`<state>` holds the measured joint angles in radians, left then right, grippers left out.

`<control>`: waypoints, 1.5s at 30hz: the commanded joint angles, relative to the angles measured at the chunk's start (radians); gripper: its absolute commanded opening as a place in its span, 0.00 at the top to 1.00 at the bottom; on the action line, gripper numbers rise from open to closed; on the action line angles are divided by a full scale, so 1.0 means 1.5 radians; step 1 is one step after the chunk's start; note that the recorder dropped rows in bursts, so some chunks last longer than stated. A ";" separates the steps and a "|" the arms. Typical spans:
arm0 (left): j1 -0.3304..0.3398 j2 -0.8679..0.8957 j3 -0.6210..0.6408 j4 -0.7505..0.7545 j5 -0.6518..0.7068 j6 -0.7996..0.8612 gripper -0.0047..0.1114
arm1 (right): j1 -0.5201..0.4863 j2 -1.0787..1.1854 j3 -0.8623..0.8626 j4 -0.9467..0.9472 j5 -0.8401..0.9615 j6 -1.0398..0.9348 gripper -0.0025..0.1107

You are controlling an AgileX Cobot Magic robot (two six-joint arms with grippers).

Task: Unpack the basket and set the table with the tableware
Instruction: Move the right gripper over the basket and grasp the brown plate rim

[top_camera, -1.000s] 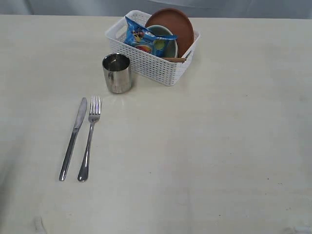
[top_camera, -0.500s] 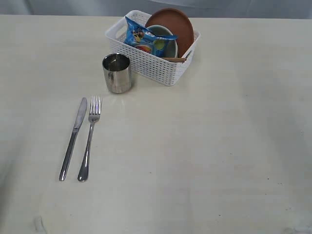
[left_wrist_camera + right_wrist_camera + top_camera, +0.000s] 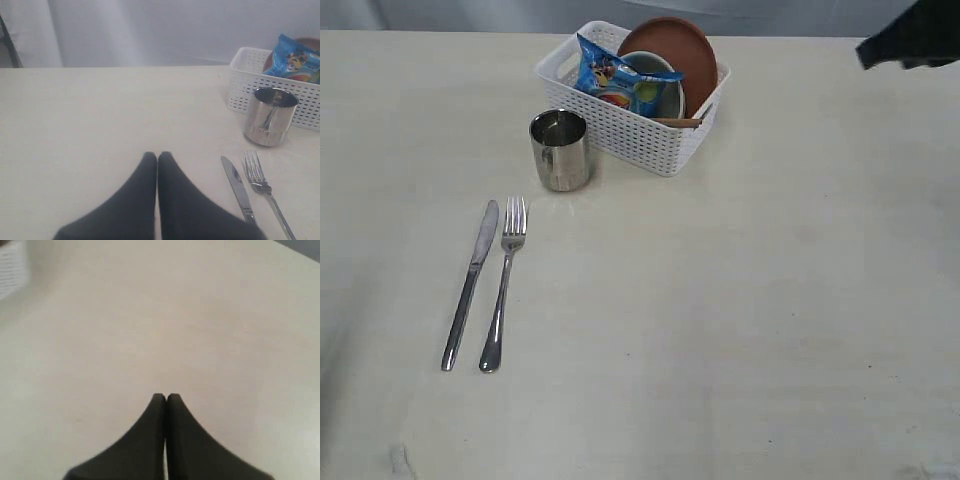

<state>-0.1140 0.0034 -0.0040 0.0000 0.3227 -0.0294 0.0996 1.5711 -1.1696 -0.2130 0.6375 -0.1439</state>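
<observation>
1. The basket (image 3: 632,138) stands on the table (image 3: 750,330) close to the far edge, about midway along it, turned at an angle to that edge.
2. Inside the basket:
   - The reddish-brown plate (image 3: 680,48) leans on edge against the far wall.
   - The pale bowl (image 3: 667,98) stands on edge in front of the plate.
   - A blue crisp bag (image 3: 620,82) rests against the bowl and reaches above the rim.
   - A thin wooden utensil (image 3: 677,122) lies across the near right rim; which piece it is cannot be told.
3. Markings: the crisp bag carries coloured print and a cartoon figure. The lettering is too small to read in every view.
4. The steel cup (image 3: 560,150) stands upright on the table, just beside the basket's near left wall.
5. The knife (image 3: 470,285) and fork (image 3: 502,288) lie side by side towards the near left corner, parallel, with the knife on the outer side. Blade tip and tines point to the far edge.
6. The left gripper (image 3: 157,156) has its fingers pressed together and holds nothing. It sits over bare table on the left side, near the knife but not touching it. The cup and basket lie farther off.
7. The right gripper (image 3: 166,397) has its fingers pressed together and holds nothing. It is over bare table; a blurred corner of the basket shows well apart from it.
8. In the exterior view a dark part of the right arm (image 3: 912,40) shows above the far right corner, well apart from the basket.
</observation>
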 commanded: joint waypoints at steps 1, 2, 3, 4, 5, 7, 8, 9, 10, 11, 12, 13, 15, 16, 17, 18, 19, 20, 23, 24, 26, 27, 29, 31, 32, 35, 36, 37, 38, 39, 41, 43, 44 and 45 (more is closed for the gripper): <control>0.002 -0.002 0.003 0.000 -0.002 0.000 0.96 | -0.003 -0.023 -0.010 -0.246 -0.011 0.289 0.98; 0.002 -0.002 0.003 0.000 -0.002 0.000 0.96 | -0.003 -0.023 -0.014 -0.230 -0.011 0.281 0.98; 0.002 -0.002 0.003 0.000 -0.002 0.000 0.96 | -0.003 -0.022 -0.017 -0.196 -0.012 0.260 0.96; 0.002 -0.002 0.003 0.000 -0.002 0.000 0.96 | -0.003 -0.021 -0.021 -0.152 -0.012 0.223 0.92; 0.002 -0.002 0.003 0.000 -0.002 0.000 0.96 | -0.003 -0.019 -0.028 -0.073 -0.012 0.171 0.86; 0.002 -0.002 0.003 0.000 -0.002 0.000 0.96 | -0.003 -0.013 -0.044 0.052 -0.002 0.077 0.76; 0.002 -0.002 0.003 0.000 -0.002 0.000 0.96 | -0.003 -0.006 -0.064 0.115 0.015 0.014 0.69; 0.002 -0.002 0.003 0.000 -0.002 0.000 0.96 | -0.003 0.005 -0.083 0.169 0.044 -0.021 0.66; 0.002 -0.002 0.003 0.000 -0.002 0.000 0.96 | -0.003 0.017 -0.112 0.211 0.071 -0.048 0.66; 0.002 -0.002 0.003 0.000 -0.002 0.000 0.96 | -0.003 0.040 -0.147 0.264 0.116 -0.074 0.66; 0.002 -0.002 0.003 0.000 -0.002 0.000 0.96 | -0.003 0.057 -0.186 0.292 0.146 -0.087 0.66; 0.002 -0.002 0.003 0.000 -0.002 0.000 0.96 | -0.003 0.077 -0.219 0.316 0.174 -0.105 0.66; 0.002 -0.002 0.003 0.000 -0.002 0.000 0.96 | 0.002 0.127 -0.301 0.350 0.219 -0.131 0.65; 0.002 -0.002 0.003 0.000 -0.002 0.000 0.96 | 0.008 0.153 -0.339 0.350 0.231 -0.131 0.65; 0.002 -0.002 0.003 0.000 -0.002 0.000 0.96 | 0.014 0.177 -0.374 0.350 0.240 -0.140 0.64; 0.002 -0.002 0.003 0.000 -0.002 0.000 0.96 | 0.020 0.202 -0.399 0.350 0.247 -0.144 0.64; 0.002 -0.002 0.003 0.000 -0.002 0.000 0.96 | 0.028 0.226 -0.427 0.350 0.256 -0.150 0.62; 0.002 -0.002 0.003 0.000 -0.002 0.000 0.96 | 0.037 0.249 -0.452 0.350 0.266 -0.164 0.61; 0.002 -0.002 0.003 0.000 -0.002 0.000 0.96 | 0.066 0.313 -0.511 0.350 0.291 -0.193 0.56; 0.002 -0.002 0.003 0.000 -0.002 0.000 0.96 | 0.075 0.329 -0.523 0.350 0.291 -0.193 0.56; 0.002 -0.002 0.003 0.000 -0.002 0.000 0.96 | 0.089 0.369 -0.550 0.350 0.291 -0.193 0.56; 0.002 -0.002 0.003 0.000 -0.002 0.000 0.96 | 0.092 0.387 -0.561 0.350 0.291 -0.193 0.56; 0.002 -0.002 0.003 0.000 -0.002 0.000 0.96 | 0.093 0.420 -0.586 0.350 0.291 -0.193 0.56; 0.002 -0.002 0.003 0.000 -0.002 0.000 0.96 | 0.093 0.445 -0.608 0.350 0.288 -0.196 0.56; 0.002 -0.002 0.003 0.000 -0.002 0.000 0.96 | 0.093 0.457 -0.616 0.350 0.280 -0.204 0.56; 0.002 -0.002 0.003 0.000 -0.002 0.000 0.96 | 0.093 0.487 -0.622 0.353 0.230 -0.230 0.56; 0.002 -0.002 0.003 0.000 -0.002 0.000 0.96 | 0.093 0.491 -0.622 0.358 0.227 -0.236 0.56; 0.002 -0.002 0.003 0.000 -0.002 0.000 0.96 | 0.093 0.501 -0.622 0.386 0.227 -0.258 0.56; 0.002 -0.002 0.003 0.000 -0.002 0.000 0.96 | 0.093 0.505 -0.622 0.403 0.227 -0.269 0.56; 0.002 -0.002 0.003 0.000 -0.002 0.000 0.96 | 0.093 0.514 -0.622 0.420 0.210 -0.283 0.56; 0.002 -0.002 0.003 0.000 -0.002 0.000 0.96 | 0.093 0.522 -0.622 0.420 0.181 -0.283 0.56; 0.002 -0.002 0.003 0.000 -0.002 0.000 0.96 | 0.093 0.527 -0.622 0.420 0.159 -0.287 0.56; 0.002 -0.002 0.003 0.000 -0.002 0.000 0.96 | 0.093 0.530 -0.622 0.420 0.151 -0.291 0.56; 0.002 -0.002 0.003 0.000 -0.002 0.000 0.96 | 0.093 0.533 -0.622 0.420 0.149 -0.299 0.58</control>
<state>-0.1140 0.0034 -0.0040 0.0000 0.3227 -0.0294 0.2434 2.3620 -2.0962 0.4079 0.8833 -0.5646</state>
